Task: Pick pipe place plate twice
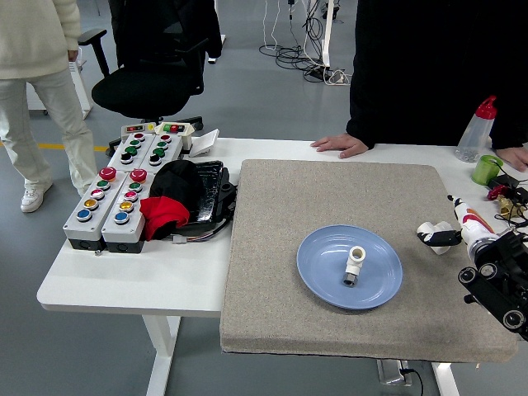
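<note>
one white pipe fitting lies in the blue plate on the grey mat. a second pipe fitting rests on the mat right of the plate. the right hand is moving in just over it; finger closure cannot be determined.

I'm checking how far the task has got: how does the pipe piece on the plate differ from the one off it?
The pipe fitting on the plate lies inside the blue plate, free of any hand; the pipe fitting on the mat lies right of the plate with the right hand just over it. Both are small and white.
</note>
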